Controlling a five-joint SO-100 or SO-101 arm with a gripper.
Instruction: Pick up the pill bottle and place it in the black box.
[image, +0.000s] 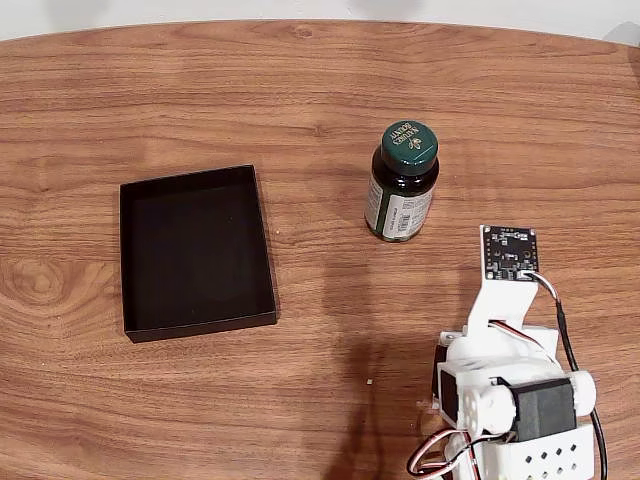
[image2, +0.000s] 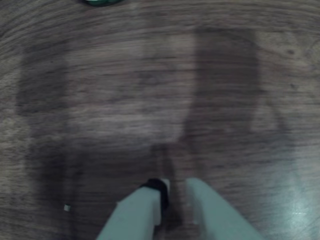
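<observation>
Gripper (image2: 172, 192) entered the wrist view from the bottom edge, its two pale fingers (image2: 137, 212) close together with only a thin dark slit between the tips; read as pressed together or nearly so, pinching nothing. Bare wood-grain table (image2: 150, 100) lay beneath and ahead of it, blurred. In the fixed view the white arm (image: 500, 370) sat folded at about 5 o'clock of the frame, a small black circuit board (image: 509, 252) on its upper end. Judged a rest pose with the approach not yet begun: tucked low and back, it left bottle and box unobstructed.

Pill bottle (image: 402, 185) stood upright on the table at roughly 11 o'clock from the arm, near but apart from it; in the wrist view just a green sliver of it (image2: 100, 2) at the top edge, about 11 o'clock of the fingertips. Dark green body, glossy like glass, round dark green cap with gold print, white-and-green paper label wrapping the lower body. Print too small to read.

Black box (image: 197, 325) lay flat at 9 o'clock of the bottle, well apart, shallow, matte, thin low walls, nothing inside. Open side up, so presumably the bottle could be lowered straight in.
</observation>
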